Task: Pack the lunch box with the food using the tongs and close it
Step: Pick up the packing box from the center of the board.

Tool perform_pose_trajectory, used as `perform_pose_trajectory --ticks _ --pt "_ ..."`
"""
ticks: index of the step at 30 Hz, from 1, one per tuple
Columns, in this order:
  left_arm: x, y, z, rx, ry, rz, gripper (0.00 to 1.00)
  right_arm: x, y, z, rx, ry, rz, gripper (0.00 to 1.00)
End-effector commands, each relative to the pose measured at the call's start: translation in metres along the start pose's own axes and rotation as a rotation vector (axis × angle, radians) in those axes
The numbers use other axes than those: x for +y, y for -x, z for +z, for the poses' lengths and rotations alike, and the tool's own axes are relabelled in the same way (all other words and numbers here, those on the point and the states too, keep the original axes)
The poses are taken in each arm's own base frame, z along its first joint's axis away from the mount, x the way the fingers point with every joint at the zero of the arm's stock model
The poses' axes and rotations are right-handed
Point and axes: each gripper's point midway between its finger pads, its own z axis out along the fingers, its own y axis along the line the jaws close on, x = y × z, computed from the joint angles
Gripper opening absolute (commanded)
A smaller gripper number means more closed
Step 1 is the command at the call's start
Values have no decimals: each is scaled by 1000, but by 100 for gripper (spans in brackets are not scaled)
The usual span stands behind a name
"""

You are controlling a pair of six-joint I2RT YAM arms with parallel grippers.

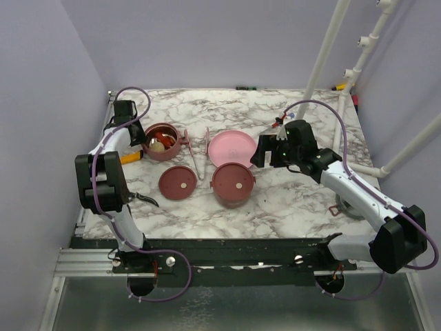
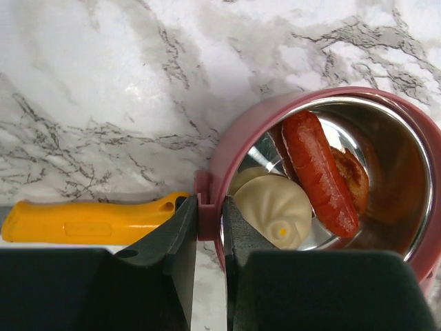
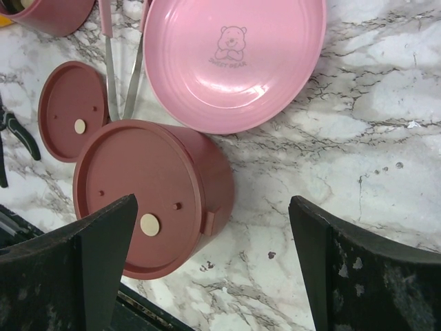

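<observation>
Left wrist view shows the left gripper (image 2: 209, 221) pinching the handle-side wall of the round dusty-red steel-lined lunch box bowl (image 2: 234, 134), which holds a red sausage (image 2: 318, 172) and cream bun (image 2: 272, 207), while the right gripper (image 3: 213, 207) gapes empty by the right edge of the pink plate.

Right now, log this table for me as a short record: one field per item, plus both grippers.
open tier: no lid; holds a red sausage, a cream bun and a browned piece
left gripper: shut on the open tier's side handle
right gripper: open, by the plate's right edge
closed tier: maroon lid on, beside the plate
loose lid: flat on the table
plate: pink, empty
tongs: on the table between loose lid and plate, untouched
yellow handle: beside the open tier
</observation>
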Motion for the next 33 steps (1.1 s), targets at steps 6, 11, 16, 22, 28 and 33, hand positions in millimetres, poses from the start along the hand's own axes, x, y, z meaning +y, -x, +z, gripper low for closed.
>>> perform_pose_trajectory --ticks 6,11,16,22,28,33 --pt "28 -21 -20 6 136 -64 15 4 -6 9 23 28 2 94" --pt "23 -30 -12 42 102 -52 26 4 -7 9 28 29 -3 94" --pt "21 -32 -7 56 95 -64 28 2 -8 8 26 21 2 94" --pt "21 -35 -1 72 92 -62 25 2 -9 8 28 20 7 94" --pt "18 -29 -9 50 82 -78 13 2 -8 9 27 21 5 94" --pt "6 -22 -21 28 24 -104 0 -2 -5 9 15 0 6 94"
